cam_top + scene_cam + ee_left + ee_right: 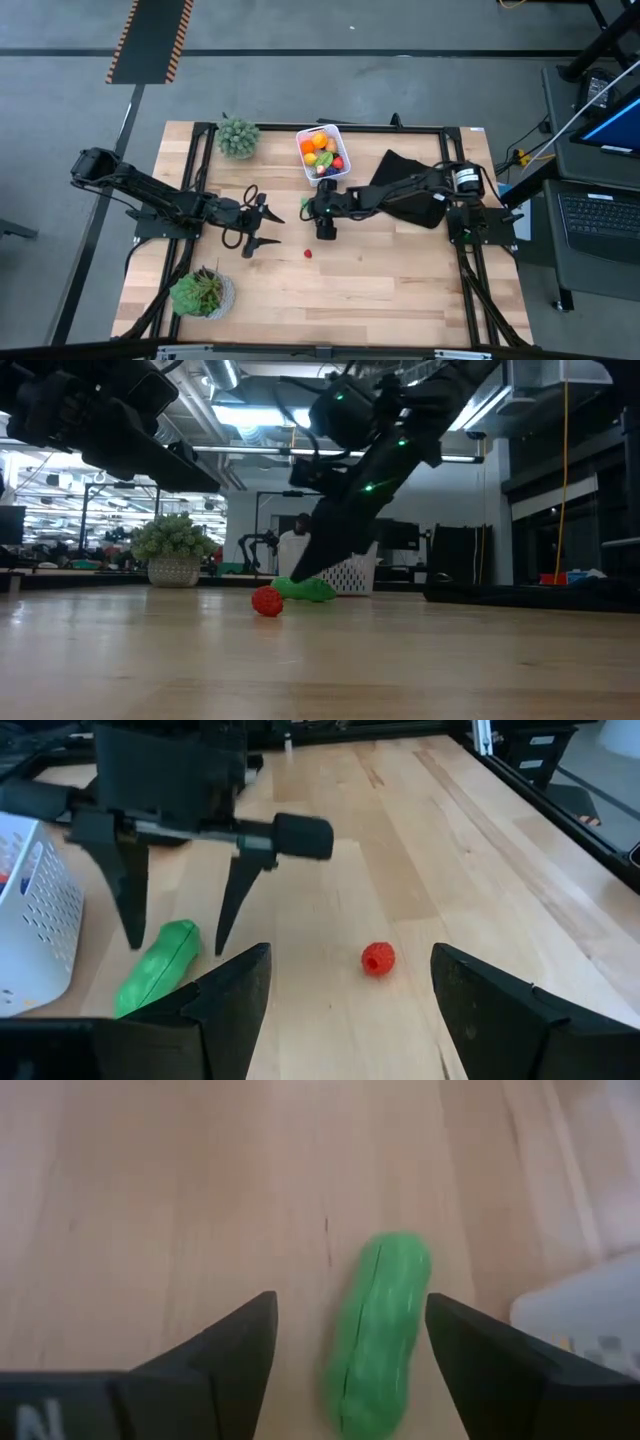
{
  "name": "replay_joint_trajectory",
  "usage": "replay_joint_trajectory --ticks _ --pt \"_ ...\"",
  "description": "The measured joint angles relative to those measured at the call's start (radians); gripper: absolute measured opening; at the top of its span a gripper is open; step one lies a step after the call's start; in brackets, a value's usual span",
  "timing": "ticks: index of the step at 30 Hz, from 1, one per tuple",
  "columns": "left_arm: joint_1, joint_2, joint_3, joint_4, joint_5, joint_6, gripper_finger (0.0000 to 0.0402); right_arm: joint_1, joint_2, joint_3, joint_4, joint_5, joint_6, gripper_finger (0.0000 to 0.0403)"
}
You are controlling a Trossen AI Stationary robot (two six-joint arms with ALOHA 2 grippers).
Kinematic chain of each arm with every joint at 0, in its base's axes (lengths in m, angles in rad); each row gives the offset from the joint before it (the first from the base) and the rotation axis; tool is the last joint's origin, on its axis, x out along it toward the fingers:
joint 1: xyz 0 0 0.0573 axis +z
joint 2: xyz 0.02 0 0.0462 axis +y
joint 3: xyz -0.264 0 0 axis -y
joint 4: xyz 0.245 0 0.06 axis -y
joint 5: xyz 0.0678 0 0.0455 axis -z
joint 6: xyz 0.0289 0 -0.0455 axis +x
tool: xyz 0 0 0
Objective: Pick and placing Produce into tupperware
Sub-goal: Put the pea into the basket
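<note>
The white tupperware (322, 153) stands at the table's far middle with several coloured produce pieces in it. A green pod-shaped piece (160, 968) lies flat on the table just near of the tub. A small red berry (308, 253) lies nearer still, by itself. My right gripper (178, 945) is open and slants down over the pod (380, 1330), one finger on each side of its end; I see no touch. My left gripper (272, 228) is open, left of the berry (378, 958), and points at it with nothing between its fingers.
A black folded cloth (410, 190) lies under the right arm, right of the tub. One potted plant (238, 137) stands at the far left, another (203, 293) at the near left. Bare wood stretches across the near middle and near right.
</note>
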Motion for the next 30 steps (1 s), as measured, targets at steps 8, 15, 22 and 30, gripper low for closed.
replay_joint_trajectory --ticks 8,15,22,30 --pt "0.000 0.000 0.000 -0.012 0.000 0.018 0.0267 -0.001 0.038 0.049 -0.027 0.046 -0.020 0.0257" --pt "0.000 0.000 0.000 -0.015 0.000 0.019 0.0267 -0.005 0.056 0.050 -0.082 0.047 0.030 0.0257" --pt "0.000 0.000 0.000 -0.015 0.000 0.019 0.0267 -0.004 0.077 0.050 -0.073 0.054 0.030 0.0257" --pt "0.000 0.000 0.000 -0.015 0.000 0.019 0.0267 -0.003 0.079 0.050 -0.074 0.077 0.044 0.0255"
